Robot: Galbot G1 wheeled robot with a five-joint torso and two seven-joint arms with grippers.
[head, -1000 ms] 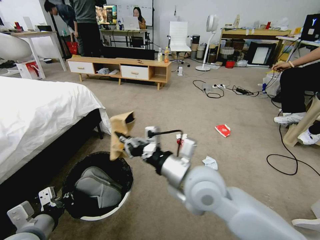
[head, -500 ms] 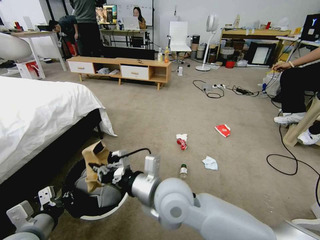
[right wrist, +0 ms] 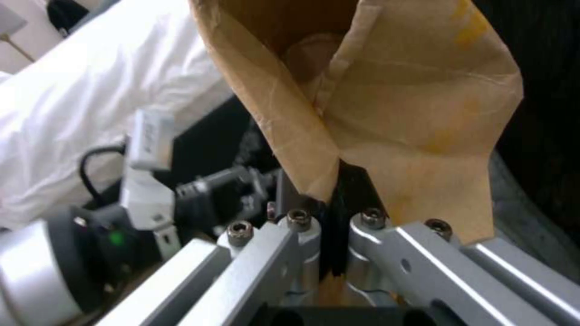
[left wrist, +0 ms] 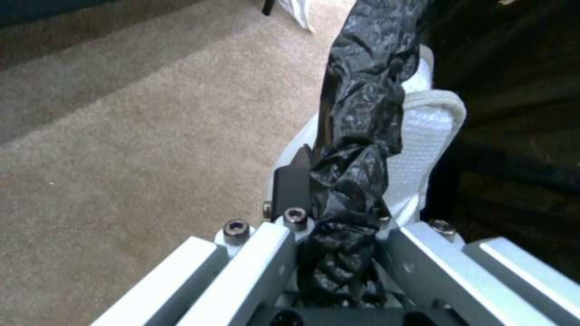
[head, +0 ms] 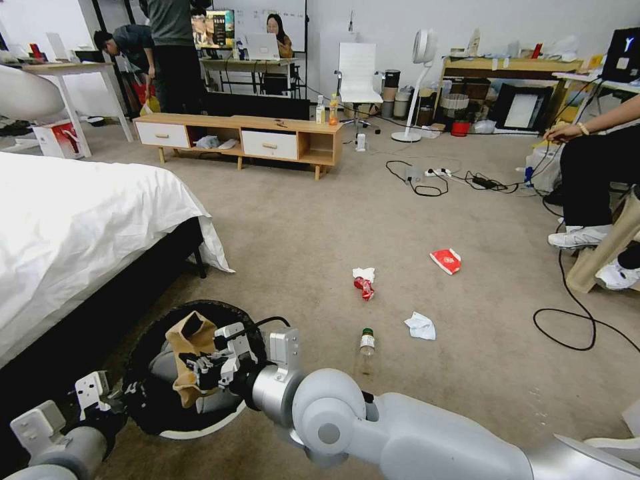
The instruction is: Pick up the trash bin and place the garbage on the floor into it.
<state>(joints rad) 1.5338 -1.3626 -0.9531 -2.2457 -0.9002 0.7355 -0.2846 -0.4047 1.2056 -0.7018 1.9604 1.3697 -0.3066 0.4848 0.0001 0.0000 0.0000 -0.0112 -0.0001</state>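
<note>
Right tool point(head: 200, 367) is hanging over the mouth of the trash bin point(head: 200, 427), near left of the scene, just beside the bed point(head: 80, 227). Its fingers are pressing together on the crumpled brown paper bag point(head: 190, 353); in the right wrist view the bag point(right wrist: 387, 113) is pinched between the two closed pads, its open mouth pointing away from the tool point(right wrist: 332, 217). The bag is sitting low, inside the rim line of the bin, above a grey padded item point(head: 207, 400) lying in the black liner.

Left tool point(head: 123, 400) is gripping the near-left rim of the bin. In the left wrist view its fingers point(left wrist: 293, 185) are clamping the white wall and the crinkled black liner point(left wrist: 362, 113) between them, closed down on the rim.

Rest of the garbage is lying on the carpet point(head: 320, 220) to the right of the bin:
- clear green-capped bottle point(head: 365, 347), on its side, nearest the right arm
- white tissue point(head: 420, 327), just right of the bottle
- crushed red can point(head: 364, 287) touching a second white tissue point(head: 363, 273), farther out
- flat red packet point(head: 446, 261), far right of the can, well apart from the bin

All four spots are well apart from both tools
</note>
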